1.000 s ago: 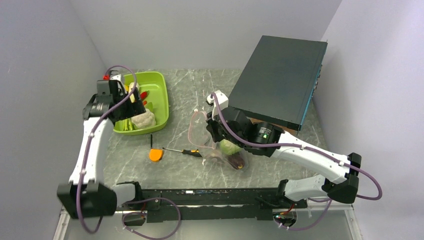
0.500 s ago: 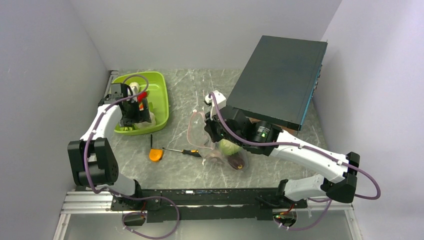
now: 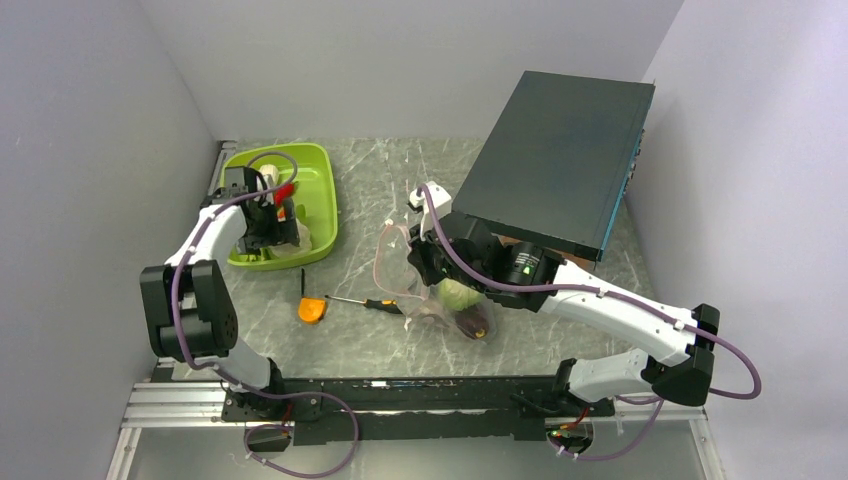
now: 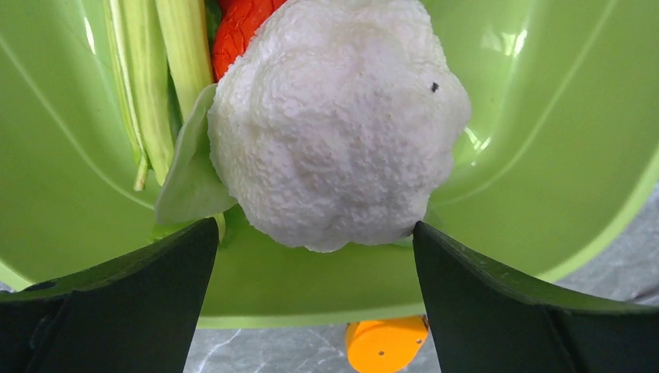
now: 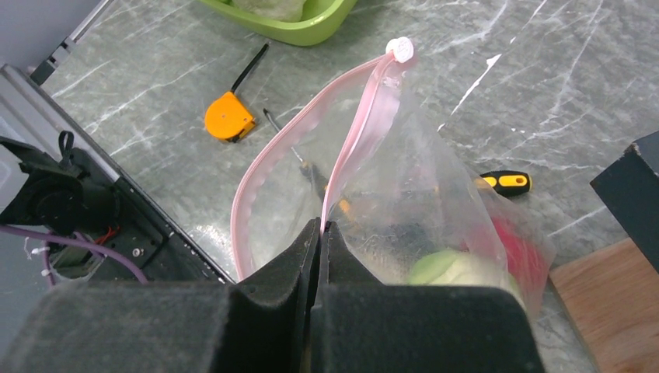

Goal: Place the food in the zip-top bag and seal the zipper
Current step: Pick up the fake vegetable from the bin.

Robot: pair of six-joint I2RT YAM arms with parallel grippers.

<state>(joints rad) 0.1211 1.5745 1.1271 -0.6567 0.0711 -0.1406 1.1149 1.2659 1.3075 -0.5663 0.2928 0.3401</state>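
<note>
My left gripper (image 3: pixel 268 222) hangs open over the near end of the lime-green tray (image 3: pixel 320 190). In the left wrist view the white cauliflower (image 4: pixel 334 124) lies just ahead of its gripper (image 4: pixel 315 233), between the spread fingers and untouched. A red chili pepper (image 4: pixel 241 31) and green stalks (image 4: pixel 148 85) lie behind it. My right gripper (image 5: pixel 320 225) is shut on the pink zipper (image 5: pixel 365 132) of the zip-top bag (image 5: pixel 420 202), holding its mouth up and open. Inside the bag sit a light-green leafy head (image 5: pixel 451 268) and a red piece (image 5: pixel 517 245).
An orange tape measure (image 3: pixel 312 309) and a yellow-and-black screwdriver (image 3: pixel 380 303) lie on the marble table between tray and bag. A large black box (image 3: pixel 560 160) stands tilted at the back right, over a wooden board (image 5: pixel 606 303).
The left arm lowered its open gripper toward the cauliflower. The right gripper and bag have stayed put.
</note>
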